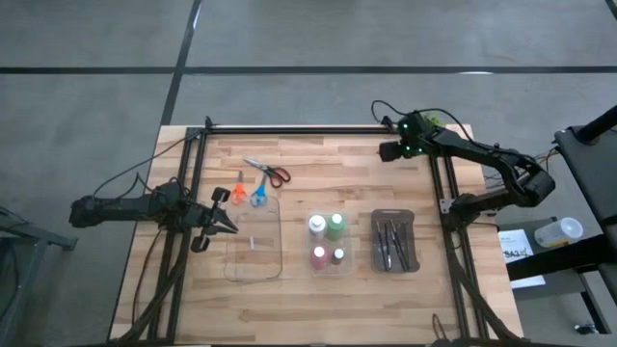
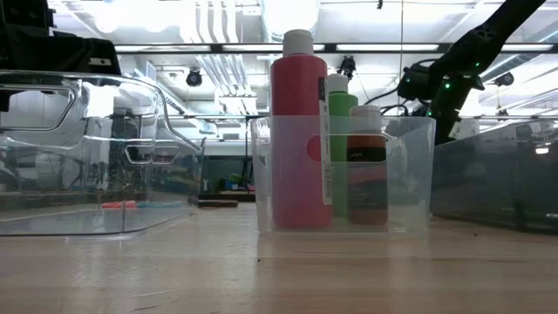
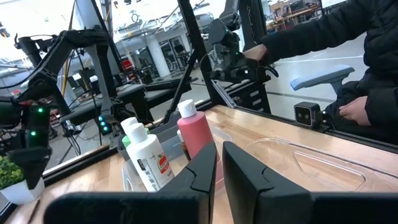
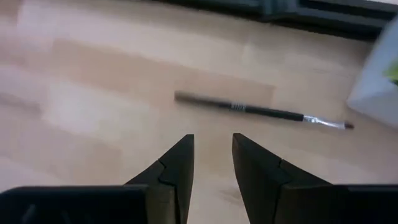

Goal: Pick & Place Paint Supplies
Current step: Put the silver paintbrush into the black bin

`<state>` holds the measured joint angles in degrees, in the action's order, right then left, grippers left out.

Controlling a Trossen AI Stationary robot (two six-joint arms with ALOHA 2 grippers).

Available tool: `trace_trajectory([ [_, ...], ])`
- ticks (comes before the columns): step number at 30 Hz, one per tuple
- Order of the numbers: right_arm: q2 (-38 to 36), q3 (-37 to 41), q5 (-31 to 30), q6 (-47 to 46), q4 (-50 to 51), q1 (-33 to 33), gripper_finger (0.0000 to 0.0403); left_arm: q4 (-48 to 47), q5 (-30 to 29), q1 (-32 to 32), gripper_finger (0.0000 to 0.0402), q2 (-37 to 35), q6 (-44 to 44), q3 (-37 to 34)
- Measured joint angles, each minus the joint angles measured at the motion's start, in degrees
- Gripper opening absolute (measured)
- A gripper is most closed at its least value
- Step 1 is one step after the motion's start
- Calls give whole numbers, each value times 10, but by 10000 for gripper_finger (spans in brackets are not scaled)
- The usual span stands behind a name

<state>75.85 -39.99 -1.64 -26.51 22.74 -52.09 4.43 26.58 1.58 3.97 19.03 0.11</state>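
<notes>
Below the right gripper [image 4: 211, 155], jaws slightly spread and empty, lies a paintbrush [image 4: 258, 110]; better to straddle its middle squarely, then pinch. Left gripper [image 3: 217, 163] waits, nearly closed.

the butcher-block table [image 1: 318, 299] carries three trays in a row toward its front edge. the large clear tray [image 1: 254, 241] lies nearest the left edge, the small clear tray [image 1: 328, 243] sits about mid-table, and the dark grey tray [image 1: 393, 240] lies toward the right edge. a small green potted plant [image 1: 431, 120] in a white pot stands at the table's back right corner. off the right edge, a sheet of paper [image 1: 518, 243] and a clear tub [image 1: 557, 232] lie on the floor. beyond the table, a person's dark sleeve [image 3: 373, 37] and hand [image 3: 353, 111] show beside a padded armrest [image 3: 320, 77].
</notes>
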Motion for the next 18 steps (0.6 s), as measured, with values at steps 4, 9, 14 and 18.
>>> trace_trajectory([
  [4, 19, 0, 6, 76, 11, 1, 108, 0, 0, 0, 36, 0, 0, 0],
  [9, 28, -19, 6, 116, 32, 2, 108, 0, 0, 0, 36, 0, 0, 0],
  [14, 49, -95, 1, 223, 115, 3, 108, 0, 0, 0, 36, 0, 0, 0],
  [18, 85, -169, -21, 337, 162, 2, 108, 0, 0, 0, 35, 0, 0, 0],
])
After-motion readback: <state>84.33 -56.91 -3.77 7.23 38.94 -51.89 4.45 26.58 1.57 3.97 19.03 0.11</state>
